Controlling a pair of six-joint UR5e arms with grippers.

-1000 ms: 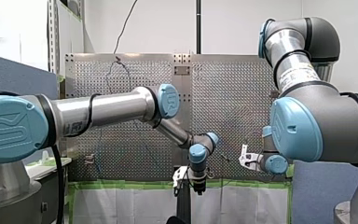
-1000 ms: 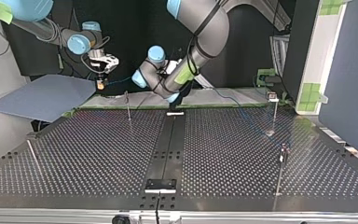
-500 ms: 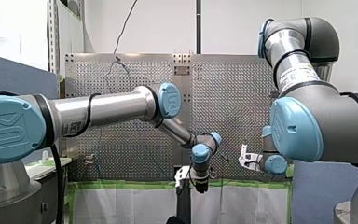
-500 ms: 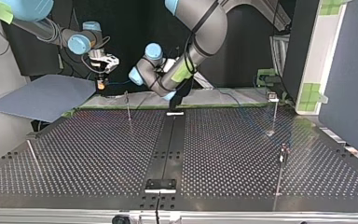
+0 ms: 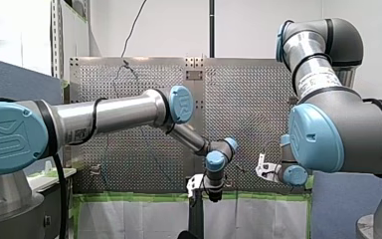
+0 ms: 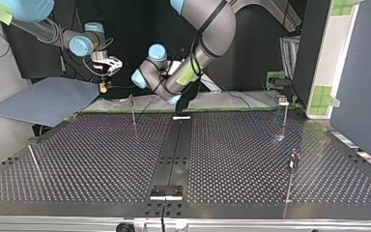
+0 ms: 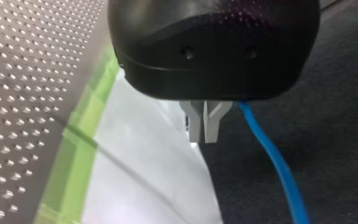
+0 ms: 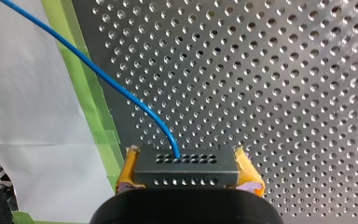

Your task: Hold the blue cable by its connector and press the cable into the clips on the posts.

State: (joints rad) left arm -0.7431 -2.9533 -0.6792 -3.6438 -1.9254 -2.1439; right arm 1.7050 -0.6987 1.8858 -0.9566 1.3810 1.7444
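My left arm (image 5: 114, 112) is a brushed silver tube with pale blue round joint caps (image 5: 180, 105), one embossed with a logo, and a thin black cable (image 5: 95, 119) looped over it. My right arm (image 5: 343, 129) has dark grey housings and matching blue caps. My left pincer (image 7: 206, 133) is glossy black with grey metal fingers (image 7: 196, 125); my right pincer (image 8: 186, 161) carries yellow pads (image 8: 127, 171).

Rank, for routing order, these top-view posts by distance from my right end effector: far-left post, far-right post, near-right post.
1. Far-left post, beside my right end effector.
2. Far-right post, along the far edge.
3. Near-right post, toward the camera.
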